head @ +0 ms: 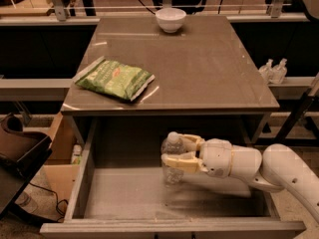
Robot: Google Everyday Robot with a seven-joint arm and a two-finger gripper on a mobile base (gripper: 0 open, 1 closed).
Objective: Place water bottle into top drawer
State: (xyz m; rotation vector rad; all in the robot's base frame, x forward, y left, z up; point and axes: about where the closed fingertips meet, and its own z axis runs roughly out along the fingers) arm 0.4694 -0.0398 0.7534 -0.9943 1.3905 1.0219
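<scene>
The water bottle (pixel 172 174), clear with a white cap, stands upright inside the open top drawer (pixel 124 195), near its middle. Its base is at or just above the drawer's grey bottom. My gripper (pixel 175 151) reaches in from the right on a white arm and is shut on the bottle, with one tan finger (pixel 180 162) across its front and the other behind its neck.
A green snack bag (pixel 114 78) lies on the left of the table top (pixel 209 68), and a white bowl (pixel 170 19) stands at its far edge. Two tiny pump bottles (pixel 273 71) sit on a ledge to the right. A tan wooden box (pixel 60 156) stands left of the drawer.
</scene>
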